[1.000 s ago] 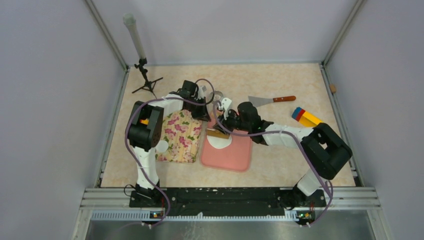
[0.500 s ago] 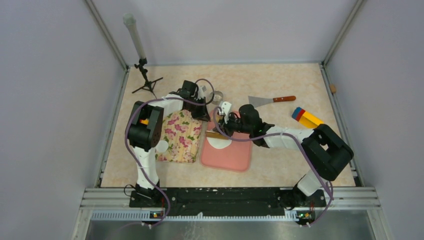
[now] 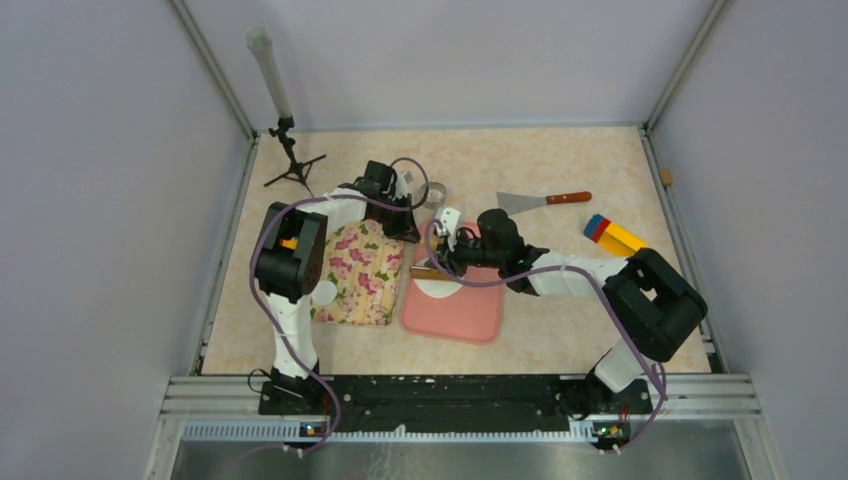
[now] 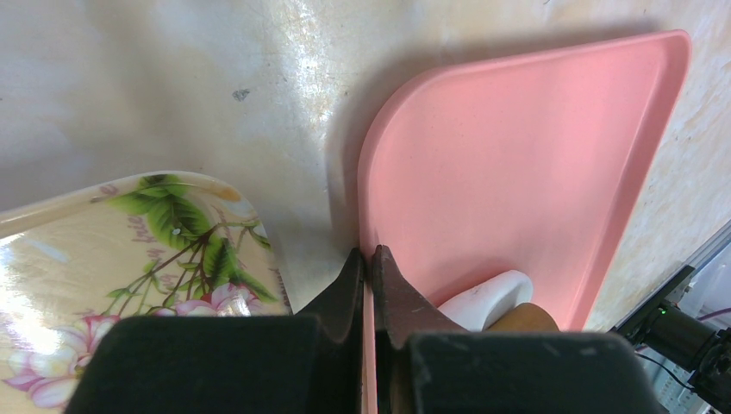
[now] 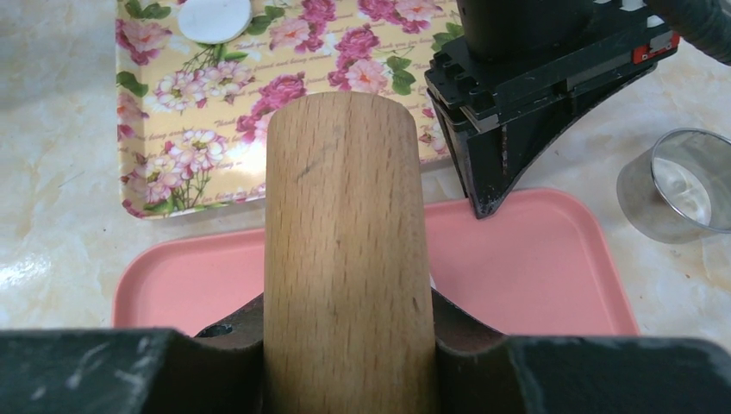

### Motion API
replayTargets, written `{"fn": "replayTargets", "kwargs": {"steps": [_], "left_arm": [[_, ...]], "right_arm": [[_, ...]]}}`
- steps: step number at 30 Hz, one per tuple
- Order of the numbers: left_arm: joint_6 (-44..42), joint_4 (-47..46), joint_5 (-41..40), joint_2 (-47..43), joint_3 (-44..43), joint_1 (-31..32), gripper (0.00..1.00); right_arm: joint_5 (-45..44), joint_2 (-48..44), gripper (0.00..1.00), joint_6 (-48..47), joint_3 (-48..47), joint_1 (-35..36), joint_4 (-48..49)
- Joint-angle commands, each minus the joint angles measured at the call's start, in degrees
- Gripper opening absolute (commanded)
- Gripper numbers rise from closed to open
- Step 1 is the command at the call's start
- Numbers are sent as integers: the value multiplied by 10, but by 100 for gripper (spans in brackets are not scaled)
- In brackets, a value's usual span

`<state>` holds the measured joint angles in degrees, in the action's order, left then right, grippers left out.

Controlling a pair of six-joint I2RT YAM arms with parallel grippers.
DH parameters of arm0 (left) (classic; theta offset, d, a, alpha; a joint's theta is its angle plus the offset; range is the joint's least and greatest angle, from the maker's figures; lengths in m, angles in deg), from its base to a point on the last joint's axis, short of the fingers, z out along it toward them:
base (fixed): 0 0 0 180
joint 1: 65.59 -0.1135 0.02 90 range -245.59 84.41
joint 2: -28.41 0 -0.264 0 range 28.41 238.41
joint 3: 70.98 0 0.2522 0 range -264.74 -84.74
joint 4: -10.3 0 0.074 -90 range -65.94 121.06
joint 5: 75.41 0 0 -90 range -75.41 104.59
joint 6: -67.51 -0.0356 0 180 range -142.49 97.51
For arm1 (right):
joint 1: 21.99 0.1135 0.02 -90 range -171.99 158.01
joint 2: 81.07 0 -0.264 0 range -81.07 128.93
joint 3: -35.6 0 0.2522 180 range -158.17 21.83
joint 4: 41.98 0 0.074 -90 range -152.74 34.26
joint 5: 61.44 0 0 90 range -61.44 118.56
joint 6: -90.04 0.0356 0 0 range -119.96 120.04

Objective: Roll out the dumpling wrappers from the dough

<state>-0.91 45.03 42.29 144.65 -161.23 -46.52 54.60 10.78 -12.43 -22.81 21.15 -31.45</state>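
Note:
The white dough [image 3: 441, 286] lies on the far left part of the pink board [image 3: 466, 311]. My right gripper [image 5: 345, 321] is shut on a wooden rolling pin [image 5: 343, 216], which lies across the dough's far edge [image 4: 488, 297]. My left gripper [image 4: 371, 255] is shut on the left rim of the pink board [image 4: 517, 172] near its far corner. One round white dumpling wrapper [image 5: 214, 15] rests on the floral tray [image 5: 284, 95]. The rolling pin hides most of the dough in the right wrist view.
A metal ring cutter [image 5: 690, 185] stands on the table just beyond the board. A spatula [image 3: 545, 200] and a coloured block [image 3: 612, 233] lie to the right. A small tripod [image 3: 290, 165] stands at the far left. The floral tray [image 3: 360, 272] adjoins the board's left side.
My right gripper has shifted a little toward the near edge of the table with the rolling pin over the dough. The left gripper has stayed clamped on the board's rim.

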Motion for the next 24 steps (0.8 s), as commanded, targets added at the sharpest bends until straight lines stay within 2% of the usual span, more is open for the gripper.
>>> {"fn": "replayTargets", "kwargs": {"steps": [1,17,24], "left_arm": [[-7,34,-8,-16,16,-6,0],[-7,32,-6,-21,19,-8,0],[-7,31,-6,-20,20,-9,0]], "right_arm": [[48,23,0,-2,37,17,-153],[48,26,0,-22,38,17,-184],[27,-2,0,-39,29,14,-215]]}}
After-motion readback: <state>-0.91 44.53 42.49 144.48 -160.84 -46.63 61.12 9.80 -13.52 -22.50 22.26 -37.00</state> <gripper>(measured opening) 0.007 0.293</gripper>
